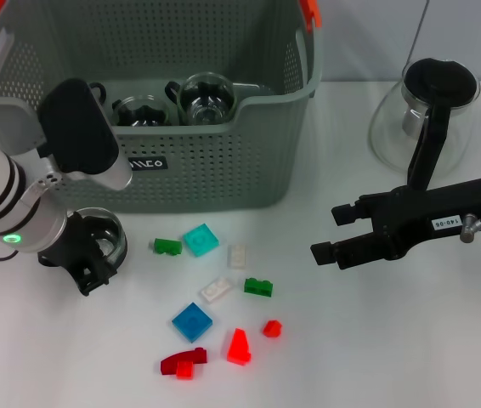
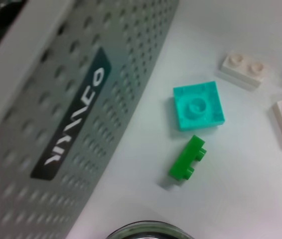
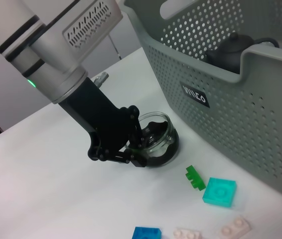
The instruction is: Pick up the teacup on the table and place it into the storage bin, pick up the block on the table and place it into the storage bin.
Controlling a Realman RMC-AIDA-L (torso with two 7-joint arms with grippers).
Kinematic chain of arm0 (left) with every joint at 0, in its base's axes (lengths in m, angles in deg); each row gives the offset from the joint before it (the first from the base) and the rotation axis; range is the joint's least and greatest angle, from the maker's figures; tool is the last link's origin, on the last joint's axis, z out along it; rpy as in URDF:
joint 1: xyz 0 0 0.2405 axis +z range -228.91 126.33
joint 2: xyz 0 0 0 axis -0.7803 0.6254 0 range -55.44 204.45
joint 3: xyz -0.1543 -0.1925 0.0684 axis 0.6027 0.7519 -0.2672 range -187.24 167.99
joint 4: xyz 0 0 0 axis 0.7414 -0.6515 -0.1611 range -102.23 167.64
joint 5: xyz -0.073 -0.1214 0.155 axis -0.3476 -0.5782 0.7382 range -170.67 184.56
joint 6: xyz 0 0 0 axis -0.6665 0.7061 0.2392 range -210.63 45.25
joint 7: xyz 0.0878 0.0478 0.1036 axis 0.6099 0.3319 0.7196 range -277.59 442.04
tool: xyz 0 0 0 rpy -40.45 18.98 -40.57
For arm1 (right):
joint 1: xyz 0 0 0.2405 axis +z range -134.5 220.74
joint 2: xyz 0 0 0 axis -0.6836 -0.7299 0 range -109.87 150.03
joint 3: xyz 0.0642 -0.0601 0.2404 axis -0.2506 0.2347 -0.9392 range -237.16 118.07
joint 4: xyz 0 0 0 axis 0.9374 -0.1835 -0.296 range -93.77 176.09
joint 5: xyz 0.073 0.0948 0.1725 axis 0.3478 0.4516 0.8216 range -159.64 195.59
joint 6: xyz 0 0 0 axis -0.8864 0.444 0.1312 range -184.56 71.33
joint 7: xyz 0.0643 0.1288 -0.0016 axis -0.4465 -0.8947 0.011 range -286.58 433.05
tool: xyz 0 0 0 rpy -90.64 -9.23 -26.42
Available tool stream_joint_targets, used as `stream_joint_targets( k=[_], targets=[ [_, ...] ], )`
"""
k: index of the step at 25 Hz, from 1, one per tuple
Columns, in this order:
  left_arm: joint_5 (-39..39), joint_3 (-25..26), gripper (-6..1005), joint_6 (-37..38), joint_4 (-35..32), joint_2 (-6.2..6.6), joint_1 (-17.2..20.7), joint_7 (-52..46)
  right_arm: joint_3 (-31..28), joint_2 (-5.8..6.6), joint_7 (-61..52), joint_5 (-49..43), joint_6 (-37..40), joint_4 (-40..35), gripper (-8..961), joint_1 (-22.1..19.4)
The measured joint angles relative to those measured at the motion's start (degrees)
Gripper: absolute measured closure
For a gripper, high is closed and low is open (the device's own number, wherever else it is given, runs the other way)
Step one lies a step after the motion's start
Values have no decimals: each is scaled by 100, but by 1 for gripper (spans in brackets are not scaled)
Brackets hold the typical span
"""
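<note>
- Currently the left hand point(image 1: 96, 255) sits low on the white surface point(image 1: 376, 357) at about 9 o'clock in the head view, closed around the rim of a small glass teacup point(image 1: 109, 234). One finger reaches inside the cup and the other presses on its outer wall, as the right wrist view shows; pinching the rim is likely the surest hold on a smooth, round cup.
- The teacup point(image 3: 158, 139) rests on the surface, just in front of the storage bin point(image 1: 223, 170), near the bin's black label point(image 1: 147, 162).
- The storage bin fills the area from 10 to 12 o'clock. It is grey-green, perforated, with orange handle clips, and already holds dark teapots and a glass cup. Its front wall dips in the middle, probably the easiest way in for the cup.
- The right hand point(image 1: 336, 231) hovers at 3 o'clock with its fingers parted and holding nothing, pointing toward the blocks, seemingly ready for the block step.
- Small blocks lie scattered around 6 o'clock: a green block point(image 1: 167, 246) and a teal square block point(image 1: 200, 240) nearest the bin, then white, blue and red pieces further out. None is touched.
- A glass teapot point(image 1: 423, 110) with a black handle stands at 2 o'clock, well apart from the bin and outside the task.
- By judgement, the cup must be lifted above the bin wall next.
</note>
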Motion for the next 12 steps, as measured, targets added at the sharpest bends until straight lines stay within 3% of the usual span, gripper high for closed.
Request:
stream_joint_targets(
  k=[2, 7, 12],
  targets=[
    [-1, 83, 914, 17, 33, -4, -26, -15, 0, 5, 0, 0, 0, 0, 22, 0],
    [-112, 265, 966, 319, -145, -18, -32, -86, 0, 12, 0, 0, 2, 7, 22, 0],
    [-838, 845, 966, 1507, -717, -21, -65, -277, 1, 41, 0, 0, 24, 13, 22, -3]
  ],
)
